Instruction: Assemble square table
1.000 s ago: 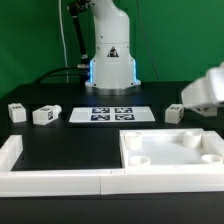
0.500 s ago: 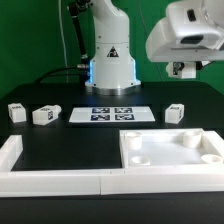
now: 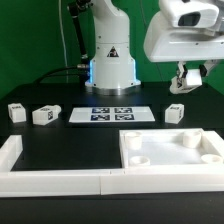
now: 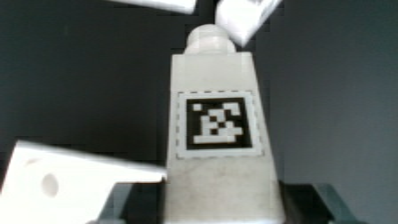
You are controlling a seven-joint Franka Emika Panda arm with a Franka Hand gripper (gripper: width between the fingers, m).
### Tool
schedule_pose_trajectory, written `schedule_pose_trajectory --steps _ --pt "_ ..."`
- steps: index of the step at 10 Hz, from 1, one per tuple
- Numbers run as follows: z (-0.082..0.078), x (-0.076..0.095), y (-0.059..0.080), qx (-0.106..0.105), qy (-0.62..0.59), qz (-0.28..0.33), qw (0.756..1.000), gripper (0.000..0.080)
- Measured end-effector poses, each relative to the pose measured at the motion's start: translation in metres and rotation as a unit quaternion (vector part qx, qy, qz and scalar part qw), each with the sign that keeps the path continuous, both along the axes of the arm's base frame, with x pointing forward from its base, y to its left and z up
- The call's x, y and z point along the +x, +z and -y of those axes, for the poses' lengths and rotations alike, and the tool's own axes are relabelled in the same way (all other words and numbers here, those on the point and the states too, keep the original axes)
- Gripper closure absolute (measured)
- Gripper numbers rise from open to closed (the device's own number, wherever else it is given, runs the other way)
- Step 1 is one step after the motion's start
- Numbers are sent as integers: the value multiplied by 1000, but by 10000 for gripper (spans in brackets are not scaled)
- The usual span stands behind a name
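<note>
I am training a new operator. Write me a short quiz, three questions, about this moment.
1. How many loose legs lie on the black table?
2. True or false: the end effector is open and empty.
3. The square table top lies toward the exterior view's: A) left, B) right, C) middle rear.
Key: 1. three; 2. false, it is shut on a fourth leg; 3. B.

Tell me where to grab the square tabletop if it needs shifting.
Grip the square tabletop by its raised rim, coming down with one finger inside the tray, one outside. It lies flat, sockets up, and looks too wide to span. The far rim, nearest the arm, seems easiest. The gripper is shut on a leg; release that first.
</note>
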State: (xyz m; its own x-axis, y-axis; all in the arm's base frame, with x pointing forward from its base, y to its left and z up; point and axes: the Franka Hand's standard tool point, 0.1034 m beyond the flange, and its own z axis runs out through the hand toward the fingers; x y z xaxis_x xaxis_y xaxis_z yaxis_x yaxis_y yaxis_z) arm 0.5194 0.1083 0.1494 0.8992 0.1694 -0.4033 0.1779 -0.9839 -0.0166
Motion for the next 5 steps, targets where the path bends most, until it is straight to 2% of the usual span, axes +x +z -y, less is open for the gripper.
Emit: schedule_pose_trajectory --steps 1,2,3,4,5 --pt "12 18 14 11 -17 30 999 509" --pt "18 42 27 19 -18 87 996 509" --pt "16 49 38 24 -14 136 990 509" --pt "16 42 33 26 -14 153 988 509" --pt "16 46 31 31 -14 186 982 509"
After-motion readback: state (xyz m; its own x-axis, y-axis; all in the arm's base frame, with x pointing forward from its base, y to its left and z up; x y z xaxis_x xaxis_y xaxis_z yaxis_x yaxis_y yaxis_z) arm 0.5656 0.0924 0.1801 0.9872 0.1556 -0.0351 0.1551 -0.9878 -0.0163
